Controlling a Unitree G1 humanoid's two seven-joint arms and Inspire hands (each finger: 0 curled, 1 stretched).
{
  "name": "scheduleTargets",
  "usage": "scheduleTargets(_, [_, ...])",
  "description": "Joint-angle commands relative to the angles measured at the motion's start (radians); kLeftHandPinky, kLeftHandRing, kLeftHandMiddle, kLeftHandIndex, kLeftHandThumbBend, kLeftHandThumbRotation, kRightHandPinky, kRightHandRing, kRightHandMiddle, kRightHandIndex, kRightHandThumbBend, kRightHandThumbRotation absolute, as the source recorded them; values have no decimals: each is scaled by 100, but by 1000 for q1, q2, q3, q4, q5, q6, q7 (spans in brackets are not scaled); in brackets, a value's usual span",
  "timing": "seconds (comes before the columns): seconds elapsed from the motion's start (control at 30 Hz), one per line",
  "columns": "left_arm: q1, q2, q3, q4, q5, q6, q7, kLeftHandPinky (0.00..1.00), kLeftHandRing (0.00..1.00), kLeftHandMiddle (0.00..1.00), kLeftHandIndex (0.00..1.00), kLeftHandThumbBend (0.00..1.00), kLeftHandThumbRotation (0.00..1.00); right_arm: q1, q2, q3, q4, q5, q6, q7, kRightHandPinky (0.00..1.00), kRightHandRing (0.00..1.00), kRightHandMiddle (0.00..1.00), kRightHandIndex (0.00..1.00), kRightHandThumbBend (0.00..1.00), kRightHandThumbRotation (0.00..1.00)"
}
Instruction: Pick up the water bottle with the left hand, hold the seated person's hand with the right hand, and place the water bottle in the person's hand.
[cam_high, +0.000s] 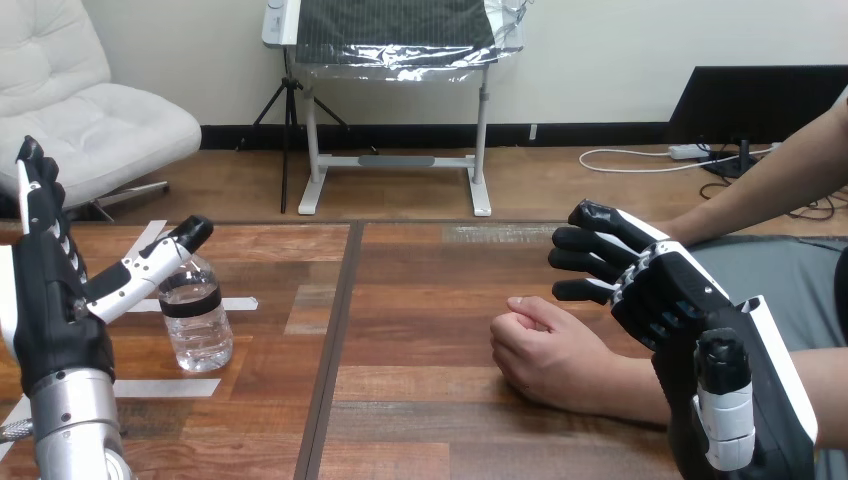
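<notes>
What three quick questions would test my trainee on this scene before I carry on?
1. True or false: the water bottle stands upright on the table.
2. Which is nearer the bottle? A: left hand. B: right hand.
3. Fill in: the person's hand rests on the table as a loose ____.

Key: 1 true; 2 A; 3 fist.
</notes>
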Motion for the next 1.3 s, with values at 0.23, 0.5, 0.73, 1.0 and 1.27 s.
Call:
scheduleTargets(0.23, [-60, 39, -14, 28, 48, 9, 5, 100, 100, 100, 100, 100, 0, -49, -6, -8, -32, 16, -11, 0, 69, 78, 79, 81, 89, 97])
scheduleTargets(0.5, [-85, 57, -20, 94, 81, 8, 14, 100, 100, 100, 100, 100, 0, -49, -7, -7, -31, 16, -13, 0, 69, 78, 79, 81, 88, 96])
scheduleTargets(0.73, [-117, 68, -21, 166, 76, -9, 11, 100, 100, 100, 100, 100, 0, -47, -6, -8, -36, 11, -7, -5, 69, 78, 79, 81, 89, 97])
scheduleTargets(1.0, [-152, 89, -34, 241, 106, 2, 24, 100, 100, 100, 100, 100, 0, -48, -7, -7, -37, 13, -9, -4, 70, 78, 79, 81, 89, 97])
scheduleTargets(1.27, [-192, 103, -49, 323, 141, -2, 45, 100, 100, 100, 100, 100, 0, -51, -9, -9, -32, 19, -13, 0, 70, 78, 79, 81, 89, 96])
